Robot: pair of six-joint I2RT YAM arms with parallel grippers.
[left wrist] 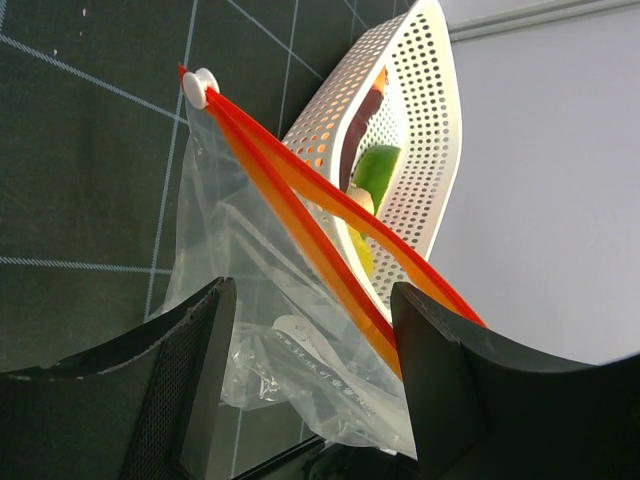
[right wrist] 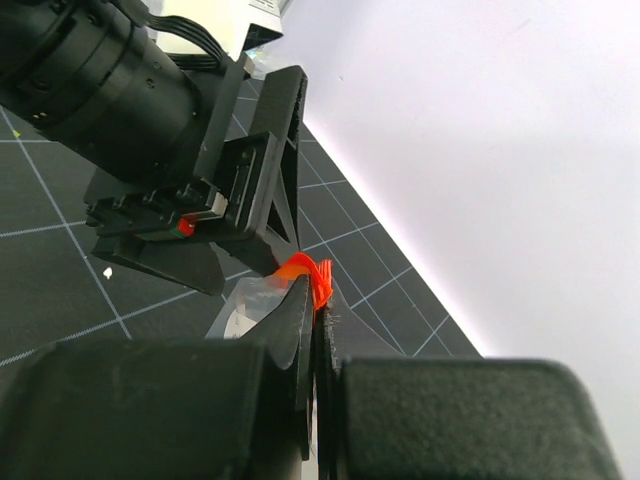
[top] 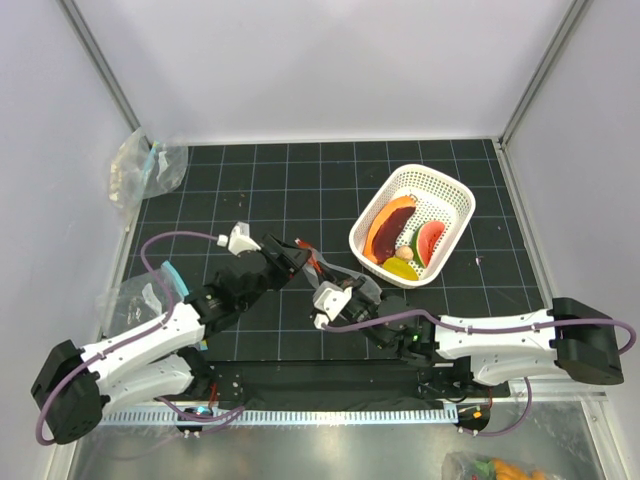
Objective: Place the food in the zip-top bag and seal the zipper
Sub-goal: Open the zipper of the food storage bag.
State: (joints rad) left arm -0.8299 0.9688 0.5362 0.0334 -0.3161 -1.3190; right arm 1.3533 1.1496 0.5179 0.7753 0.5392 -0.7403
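Right claw (right wrist: pixel 318 300), seen from its own wrist, is clenched on a bunched end of the red-orange zipper (right wrist: pixel 312 275), fingers pressed flat together with the strip sticking up between them. The black body just beyond is the other arm.

From the left wrist, the left claw (left wrist: pixel 312 300) is released. Its fingers (left wrist: pixel 190 380) stand wide apart, with the clear zip-top bag (left wrist: pixel 250 300) hanging between them, and I can't tell whether either one touches it. The zipper's two strips fan out from the white slider (left wrist: pixel 200 87) at upper left, so the mouth is parted. The strip's long axis slants down to the right, towards the right-hand finger. Behind it, the white lattice basket (left wrist: pixel 410 120) shows a dark red piece (left wrist: pixel 362 120) and a green rind.

From above, the bag is held well above the dark grid desk (top: pixel 250 180) between the two claws. It sits left of the basket and close to it, with its zipper running slantwise from one claw to the other. All the food is in the basket: watermelon slice (top: pixel 432 240), peach ball (top: pixel 403 255) and the long pieces.

To my eye, the job in hand is getting the mouth open. The right claw's pinch should open as the left closes. The left should take only the nearer strip, never both, and draw it away so the gap faces the basket.
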